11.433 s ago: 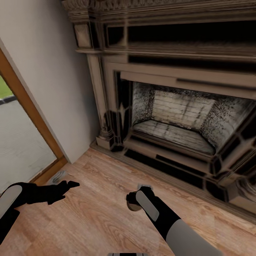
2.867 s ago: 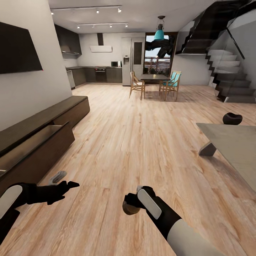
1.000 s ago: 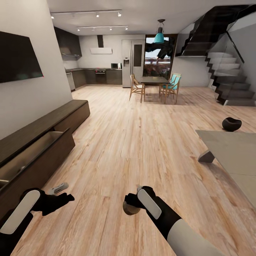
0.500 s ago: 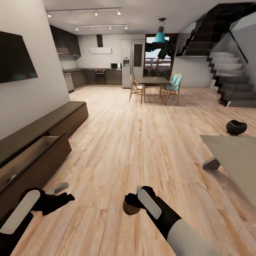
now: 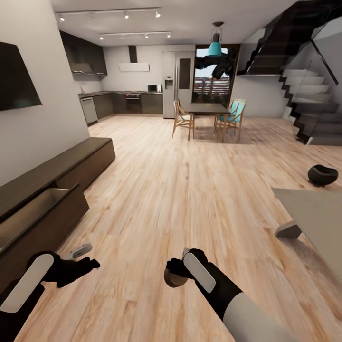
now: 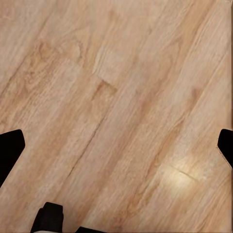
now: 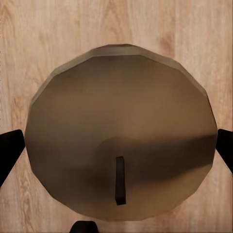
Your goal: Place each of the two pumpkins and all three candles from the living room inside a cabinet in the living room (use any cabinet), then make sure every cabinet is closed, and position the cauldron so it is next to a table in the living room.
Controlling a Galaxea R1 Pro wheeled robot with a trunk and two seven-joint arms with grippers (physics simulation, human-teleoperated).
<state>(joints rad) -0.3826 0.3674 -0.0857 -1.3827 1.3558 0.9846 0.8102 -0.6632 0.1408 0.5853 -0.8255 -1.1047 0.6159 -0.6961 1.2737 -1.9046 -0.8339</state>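
The robot stands on a light wood plank floor [image 5: 171, 190] with a wide bare stretch running from its arms toward twelve o'clock, up to a dark dining table with wooden chairs [image 5: 209, 111] and the grey-black kitchen units [image 5: 128, 102] beyond.

At nine o'clock a long, low dark-brown wooden cabinet [image 5: 71, 164] runs along the white wall, and its pull-out compartment [image 5: 38, 213] stands open, its front edge jutting into the floor just beside the left arm. At three o'clock the corner of a low coffee table with a glossy grey worktop [image 5: 316, 213] cuts into the walking room, one grey foot showing under it. Past its far edge, at about two o'clock, a small round black cauldron [image 5: 322, 175] sits on the floor, near the table but apart from it. A dark staircase [image 5: 308, 109] climbs at one o'clock.

The right gripper [image 5: 176, 273] has its fingers closed around a short stubby beige-tan candle [image 7: 121, 150], held above the planks; the right wrist view looks onto its round top with a dark wick. The left gripper [image 5: 80, 259] holds nothing, its black fingers [image 6: 9, 150] spread wide over bare floor.

No writing or labels can be read anywhere.
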